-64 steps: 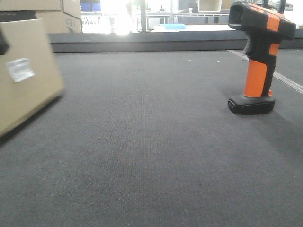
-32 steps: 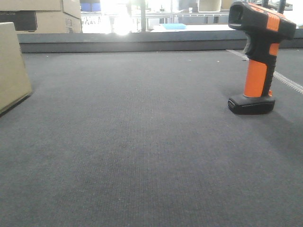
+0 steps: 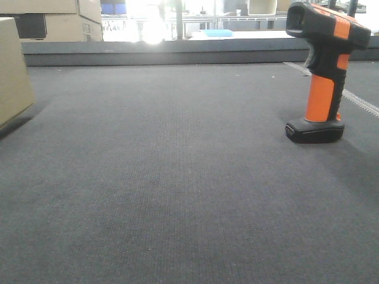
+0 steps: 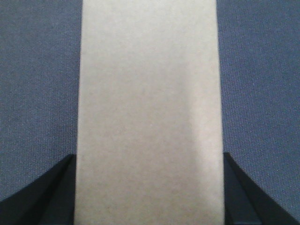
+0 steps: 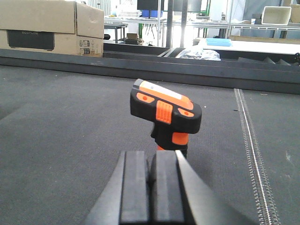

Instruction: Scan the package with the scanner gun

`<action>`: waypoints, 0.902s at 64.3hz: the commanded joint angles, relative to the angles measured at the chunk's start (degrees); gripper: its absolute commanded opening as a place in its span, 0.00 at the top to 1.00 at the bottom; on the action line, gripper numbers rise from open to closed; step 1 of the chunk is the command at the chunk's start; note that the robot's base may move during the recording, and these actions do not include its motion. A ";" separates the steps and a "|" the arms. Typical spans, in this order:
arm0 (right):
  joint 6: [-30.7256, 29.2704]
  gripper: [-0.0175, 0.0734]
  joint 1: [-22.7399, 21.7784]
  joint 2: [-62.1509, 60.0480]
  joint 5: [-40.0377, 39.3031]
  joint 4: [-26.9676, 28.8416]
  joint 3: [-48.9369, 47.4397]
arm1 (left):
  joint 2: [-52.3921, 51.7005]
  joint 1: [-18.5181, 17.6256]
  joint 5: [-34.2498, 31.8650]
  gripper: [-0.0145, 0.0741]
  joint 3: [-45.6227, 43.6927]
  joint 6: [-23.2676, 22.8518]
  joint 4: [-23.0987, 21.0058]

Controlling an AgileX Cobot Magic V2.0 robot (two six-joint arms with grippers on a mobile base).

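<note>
**Box held at left, scanner standing at right**

Dark grey mat fills your front view, with printed cartons stacked behind it. Your left gripper has the package clamped between its two dark fingers; from the front only its tan corner shows at the left edge. Your right gripper has its pads pressed together, empty, on the near side of the scanner, which stands upright on its base
</note>
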 commanded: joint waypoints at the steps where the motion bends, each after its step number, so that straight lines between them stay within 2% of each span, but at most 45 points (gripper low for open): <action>1: -0.55 0.98 -0.14 -0.34 -2.08 0.24 0.02 | -0.59 0.19 -1.07 0.41 0.03 -0.62 0.30; 16: -0.55 0.98 -0.14 -0.34 -3.54 0.63 0.02 | -0.59 0.19 -1.07 0.32 0.03 -2.08 0.41; 33: -0.55 0.98 -0.14 -0.34 -3.64 0.71 0.02 | -0.80 0.19 -1.86 0.32 -1.30 -2.17 3.12; 37: -0.55 0.98 -0.14 -0.34 -3.64 0.71 0.02 | -1.05 0.19 -1.21 0.32 -2.65 -3.57 3.15; 52: -0.55 0.98 -0.14 -0.34 -3.80 0.64 0.02 | -4.16 0.19 4.72 0.33 -7.59 -5.13 3.15; 58: -0.55 0.98 -0.14 -0.34 -3.79 1.47 0.02 | -7.58 0.19 6.00 0.42 -7.80 -7.50 3.04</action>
